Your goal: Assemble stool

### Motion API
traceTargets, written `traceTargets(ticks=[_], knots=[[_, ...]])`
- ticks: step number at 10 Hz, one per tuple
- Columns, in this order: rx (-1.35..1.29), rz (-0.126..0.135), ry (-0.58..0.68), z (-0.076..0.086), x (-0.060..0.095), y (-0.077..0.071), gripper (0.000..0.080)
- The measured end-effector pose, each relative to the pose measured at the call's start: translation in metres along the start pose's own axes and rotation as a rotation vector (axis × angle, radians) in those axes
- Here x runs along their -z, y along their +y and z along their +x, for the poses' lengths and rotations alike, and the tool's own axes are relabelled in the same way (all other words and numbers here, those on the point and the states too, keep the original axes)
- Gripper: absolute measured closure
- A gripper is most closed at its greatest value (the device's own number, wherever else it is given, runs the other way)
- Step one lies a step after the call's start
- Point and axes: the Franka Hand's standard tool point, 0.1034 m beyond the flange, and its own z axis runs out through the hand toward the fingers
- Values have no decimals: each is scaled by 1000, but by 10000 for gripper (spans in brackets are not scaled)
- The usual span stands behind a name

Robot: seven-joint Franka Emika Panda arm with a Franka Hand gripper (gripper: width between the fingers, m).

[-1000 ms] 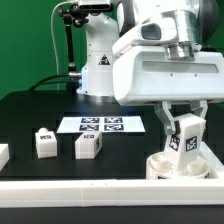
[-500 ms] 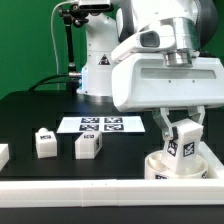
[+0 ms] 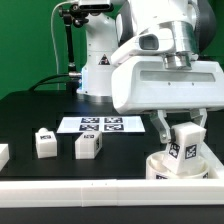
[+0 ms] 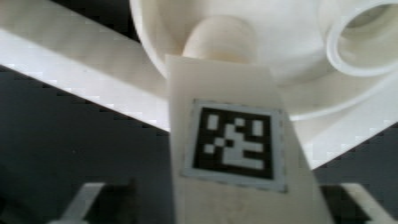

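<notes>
My gripper (image 3: 183, 136) is shut on a white stool leg (image 3: 184, 149) with a black-and-white tag and holds it tilted over the round white seat (image 3: 158, 168) at the exterior view's right. The leg's lower end reaches into the seat. In the wrist view the tagged leg (image 4: 231, 140) fills the middle and points at the seat's hollow underside (image 4: 285, 70). The gripper (image 4: 228, 205) has one finger on each side of the leg. Two more legs (image 3: 44, 142) (image 3: 88, 145) lie on the black table at the exterior view's left.
The marker board (image 3: 103, 125) lies flat behind the loose legs. A long white rail (image 3: 90, 189) runs along the table's front edge. Another white part (image 3: 3, 154) shows at the far left edge. The robot base (image 3: 98, 70) stands behind the table.
The gripper has come down with the leg. The leg now sits lower, against the seat. The other parts have not moved.
</notes>
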Motion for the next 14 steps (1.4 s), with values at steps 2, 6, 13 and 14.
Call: traceTargets(ticks=[2, 6, 13, 14], knots=[[-1, -1, 0, 0, 1, 1, 175], [5, -4, 3, 13, 22, 5, 151], [6, 33, -85, 12, 22, -3, 150], [10, 56, -142, 13, 21, -5, 150]])
